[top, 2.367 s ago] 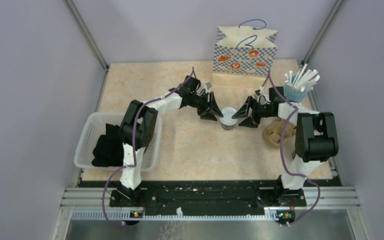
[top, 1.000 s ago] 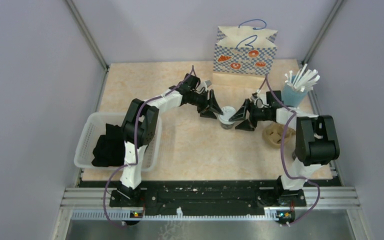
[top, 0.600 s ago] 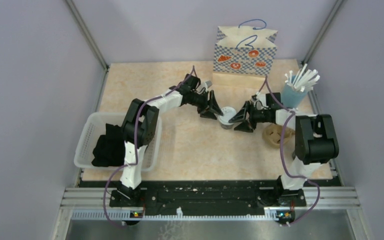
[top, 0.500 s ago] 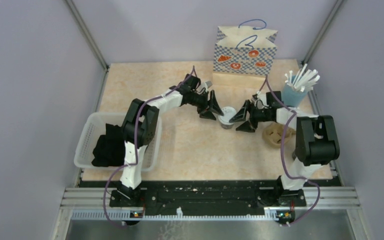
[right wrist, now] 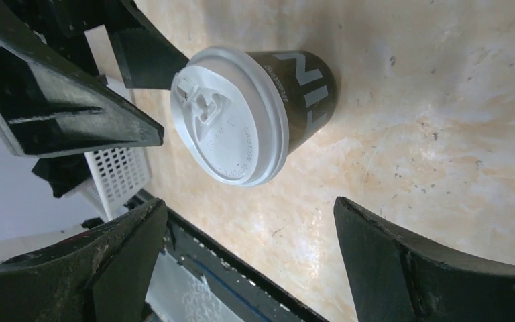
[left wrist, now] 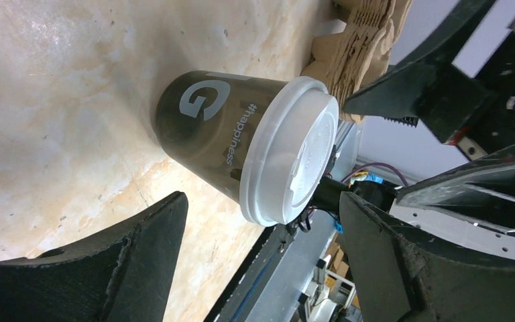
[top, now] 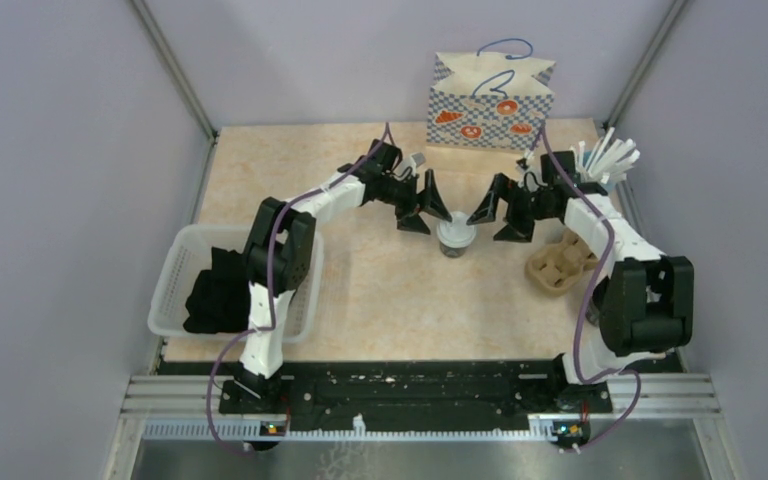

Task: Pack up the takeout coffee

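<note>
Standing upright on the worktop [top: 300, 170], the lidded coffee cup [top: 456, 234] waits untouched; the left claw [top: 428, 208] and right claw [top: 490, 218] flank it, both wide open, holding nothing; next, I guess, one must grab it.

The small paper takeaway cup [left wrist: 204, 131] is dark grey with pale lettering and a white plastic lid [left wrist: 288, 161]. The paper carrier bag [top: 490, 108] shows blue-and-white checks with orange motifs.
</note>
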Robot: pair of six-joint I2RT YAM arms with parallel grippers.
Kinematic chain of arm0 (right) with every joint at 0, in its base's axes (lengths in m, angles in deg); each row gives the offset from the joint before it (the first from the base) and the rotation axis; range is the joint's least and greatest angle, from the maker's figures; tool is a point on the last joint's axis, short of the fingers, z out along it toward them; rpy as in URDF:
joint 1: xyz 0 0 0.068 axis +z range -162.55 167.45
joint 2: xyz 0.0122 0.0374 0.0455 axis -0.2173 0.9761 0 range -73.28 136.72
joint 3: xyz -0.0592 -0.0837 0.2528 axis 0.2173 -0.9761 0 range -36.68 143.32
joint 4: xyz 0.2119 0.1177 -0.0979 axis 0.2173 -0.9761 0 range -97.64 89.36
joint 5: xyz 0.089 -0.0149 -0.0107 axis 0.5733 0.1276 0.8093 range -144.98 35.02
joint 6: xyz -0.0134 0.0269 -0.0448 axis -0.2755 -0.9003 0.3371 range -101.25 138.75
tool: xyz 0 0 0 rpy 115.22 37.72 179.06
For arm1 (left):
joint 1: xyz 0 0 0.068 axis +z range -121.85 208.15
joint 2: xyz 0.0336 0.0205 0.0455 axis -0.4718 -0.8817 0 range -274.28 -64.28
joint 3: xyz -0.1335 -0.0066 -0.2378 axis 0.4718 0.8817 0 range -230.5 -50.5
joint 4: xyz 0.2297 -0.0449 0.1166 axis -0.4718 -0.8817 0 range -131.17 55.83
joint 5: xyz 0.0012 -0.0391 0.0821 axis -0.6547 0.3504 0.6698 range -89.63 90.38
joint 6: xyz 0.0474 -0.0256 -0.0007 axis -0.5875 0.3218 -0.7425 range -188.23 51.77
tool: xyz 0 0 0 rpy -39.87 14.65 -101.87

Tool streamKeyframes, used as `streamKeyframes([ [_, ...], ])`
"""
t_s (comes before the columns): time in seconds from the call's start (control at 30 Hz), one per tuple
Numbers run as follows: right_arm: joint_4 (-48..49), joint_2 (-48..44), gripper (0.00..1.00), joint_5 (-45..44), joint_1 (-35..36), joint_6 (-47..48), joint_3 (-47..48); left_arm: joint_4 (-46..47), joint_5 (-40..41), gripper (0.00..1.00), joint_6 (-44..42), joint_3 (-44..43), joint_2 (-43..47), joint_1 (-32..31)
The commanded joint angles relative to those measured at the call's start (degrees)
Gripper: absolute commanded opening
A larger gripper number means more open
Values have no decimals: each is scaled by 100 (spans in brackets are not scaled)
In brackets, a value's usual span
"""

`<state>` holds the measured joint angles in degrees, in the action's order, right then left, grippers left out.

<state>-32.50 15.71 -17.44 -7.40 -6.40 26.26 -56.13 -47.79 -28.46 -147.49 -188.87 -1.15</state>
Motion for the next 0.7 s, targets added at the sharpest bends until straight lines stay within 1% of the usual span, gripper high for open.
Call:
streamKeyframes([
  [0.0, -859, -510, 94, -781, 36, 252, 858, 39, -128, 89, -83, -222, -43, 43],
  [0.1, -1499, -801, 94, -1392, 29, 359, 1354, 34, -149, 88, -77, -294, -234, 28],
  [0.23, -1950, -1360, 94, -1971, 32, 325, 1713, 409, -285, 83, 152, -203, -328, -73],
  [0.33, -2193, -1774, 94, -2380, 30, 267, 1800, 680, -290, 79, 307, -142, -359, -188],
  [0.47, -2321, -2158, 94, -2618, 30, 243, 1752, 830, -262, 78, 403, -127, -417, -335],
  [0.67, -2532, -2326, 94, -2690, 30, 256, 1814, 1056, -287, 77, 621, -138, -538, -585],
])
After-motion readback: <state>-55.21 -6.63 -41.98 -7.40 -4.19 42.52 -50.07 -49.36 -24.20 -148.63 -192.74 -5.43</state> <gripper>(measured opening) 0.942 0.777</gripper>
